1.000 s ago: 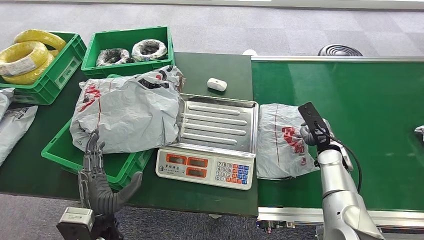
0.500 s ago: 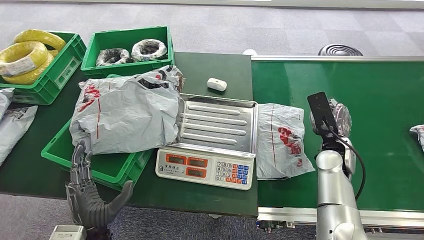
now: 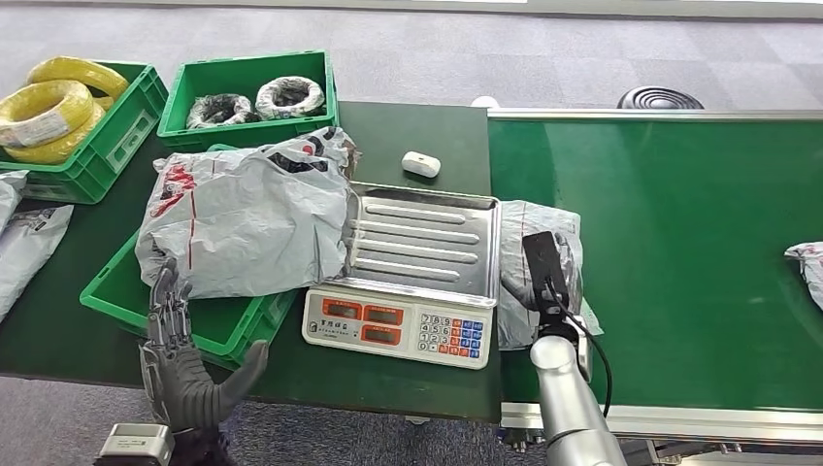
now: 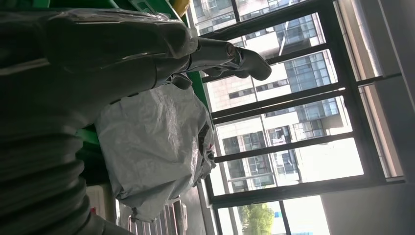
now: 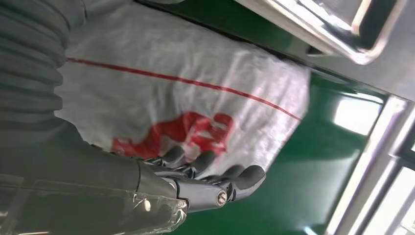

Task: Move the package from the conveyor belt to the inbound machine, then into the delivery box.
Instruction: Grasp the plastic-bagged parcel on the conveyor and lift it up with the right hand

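Pkg (image 3: 532, 282), a grey poly bag w/ red print, lies at centre-right of the head view on the left end of the green conveyor belt (image 3: 679, 243), its left edge touching the scale (image 3: 412, 277). Right hand (image 3: 543, 282) sits on top of the pkg, arm coming up from bottom centre-right. In the right wrist view its fingers (image 5: 215, 174) press on the bag's surface over the red print, open and fairly straight, not curled around the plastic — no grip on the pkg.

Scale is centre frame w/ a steel tray on top and a keypad at the front edge; it stands on the dark green desk (image 3: 427, 131).

Left hand (image 3: 184, 359) is at lower left, fingers spread apart, holding nothing, just at the front rim of the green crate (image 3: 228, 325). A large grey bag (image 3: 247, 209) lies in that crate, bulging over it and touching the scale tray.

Upper left: one bin (image 3: 116, 146) w/ yellow cable coils, a second bin (image 3: 247, 92) w/ dark coils. Small white object (image 3: 421, 163) on the desk behind the scale. Another grey bag (image 3: 806, 264) at the right edge on the belt.
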